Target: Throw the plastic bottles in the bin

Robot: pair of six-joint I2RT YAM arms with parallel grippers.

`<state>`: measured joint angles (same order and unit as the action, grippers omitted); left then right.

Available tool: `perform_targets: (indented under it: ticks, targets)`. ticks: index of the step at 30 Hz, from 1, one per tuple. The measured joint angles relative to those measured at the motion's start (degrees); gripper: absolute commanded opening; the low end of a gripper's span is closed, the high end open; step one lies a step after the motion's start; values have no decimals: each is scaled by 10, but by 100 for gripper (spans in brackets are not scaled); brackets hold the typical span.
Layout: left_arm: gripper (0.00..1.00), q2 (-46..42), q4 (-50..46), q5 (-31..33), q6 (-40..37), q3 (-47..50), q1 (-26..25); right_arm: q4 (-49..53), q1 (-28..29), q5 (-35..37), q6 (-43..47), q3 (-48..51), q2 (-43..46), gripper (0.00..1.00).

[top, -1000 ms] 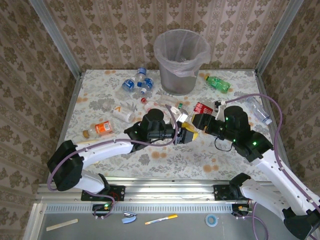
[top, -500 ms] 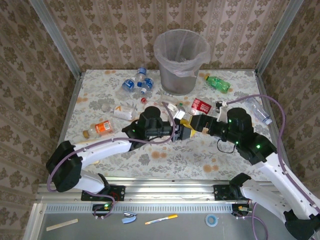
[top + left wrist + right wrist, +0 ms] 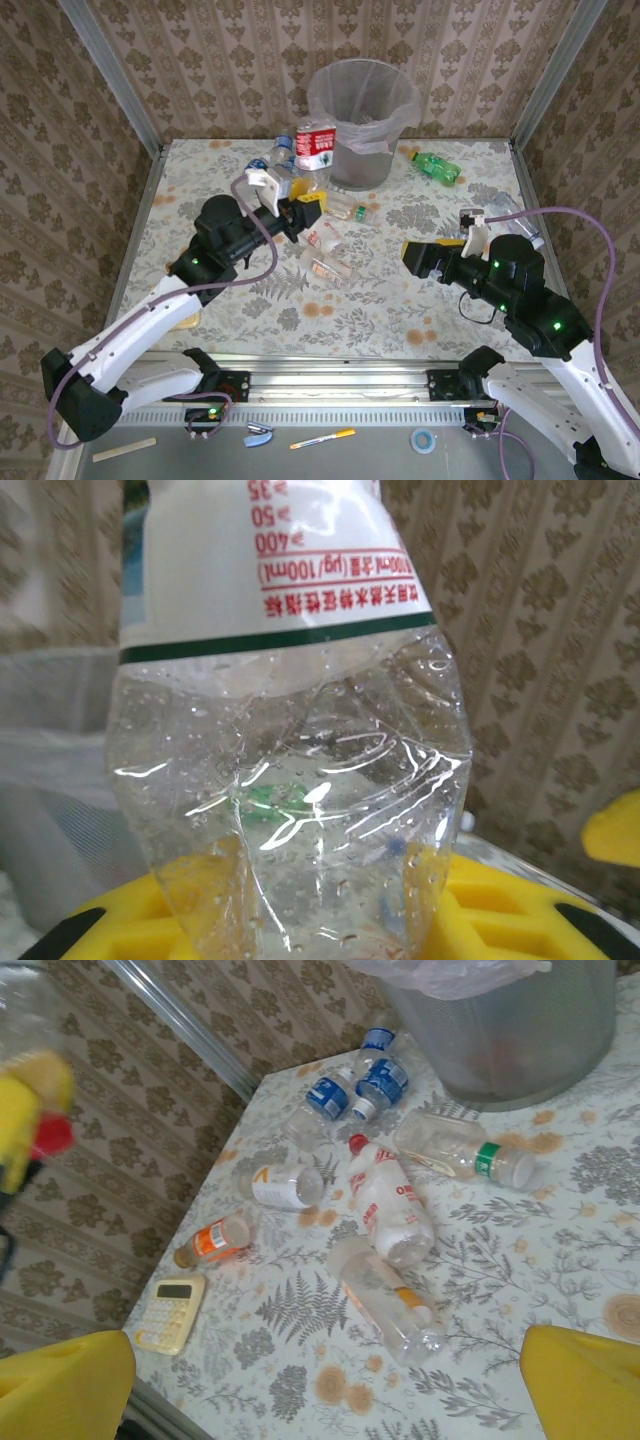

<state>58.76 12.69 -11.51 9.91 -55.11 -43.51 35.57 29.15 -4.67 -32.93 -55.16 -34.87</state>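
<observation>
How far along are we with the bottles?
Done: hard to judge; what's inside the bin is unclear. In hand: the left gripper is shut on a red-labelled bottle, raised beside the bin; the right gripper is open and empty. Left: most of it: a green bottle, blue-labelled bottles and several clear ones lie on the table.

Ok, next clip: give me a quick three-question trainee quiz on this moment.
1. True or false: the right gripper is open and empty.
2. The left gripper grips a raised bottle whose label is: A blue, B red and white, C orange.
3. What colour is the loose bottle lying nearest the bin on its right?
Key: 1 true; 2 B; 3 green.
</observation>
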Motion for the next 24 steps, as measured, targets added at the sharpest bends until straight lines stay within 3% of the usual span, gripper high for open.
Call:
perform_targets:
  ticks: [8, 13, 14, 15, 16, 18, 21, 24]
  targets:
    - [18, 51, -5, 5, -33, -73, 47, 17, 0, 15, 14, 0, 0, 100]
    - [26, 193, -9, -48, -28, -212, 93, 26, 0, 19, 21, 0, 0, 100]
    - [31, 233, -11, -62, -24, -256, 103, 26, 0, 21, 23, 0, 0, 100]
    - [44, 283, -21, -78, -21, -316, 113, 28, 0, 24, 27, 0, 0, 100]
    - [69, 342, -42, -94, -17, -392, 123, 30, 0, 26, 29, -1, 0, 100]
    - [95, 454, -75, -113, -9, -541, 138, 30, 0, 29, 30, -2, -2, 100]
    - [100, 596, -140, -133, 22, -728, 158, 29, 0, 29, 30, -2, -9, 100]
    - [100, 641, -215, -131, 37, -765, 170, 29, 0, 28, 31, -2, -14, 100]
